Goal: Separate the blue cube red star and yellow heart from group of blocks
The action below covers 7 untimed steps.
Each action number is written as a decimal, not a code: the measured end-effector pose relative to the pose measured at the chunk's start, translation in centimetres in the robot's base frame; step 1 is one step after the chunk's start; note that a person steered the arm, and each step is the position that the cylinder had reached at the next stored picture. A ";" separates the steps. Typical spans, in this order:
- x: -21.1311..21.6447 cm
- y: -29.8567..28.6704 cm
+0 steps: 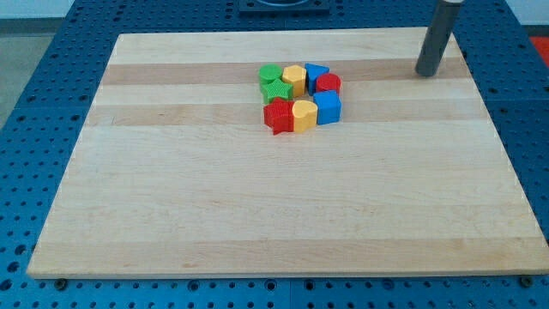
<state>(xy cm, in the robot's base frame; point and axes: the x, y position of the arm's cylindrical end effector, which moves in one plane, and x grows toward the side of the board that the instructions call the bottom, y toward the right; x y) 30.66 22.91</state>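
Observation:
A tight group of blocks sits on the wooden board (257, 197), above its middle. The front row, from the view's left, holds the red star (278, 116), the yellow heart (304, 115) and the blue cube (328, 107), all touching. Behind them are a green star (276, 91), a green block (270, 75), a yellow block (294, 79), a blue block (316, 75) and a red block (328, 84). My tip (426, 74) rests on the board at the view's upper right, well to the right of the group and touching no block.
The board lies on a blue perforated table (34, 129) that surrounds it on all sides. A dark robot base (281, 5) shows at the view's top edge.

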 end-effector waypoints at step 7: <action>18.9 -15.9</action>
<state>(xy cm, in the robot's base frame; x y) 49.60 7.01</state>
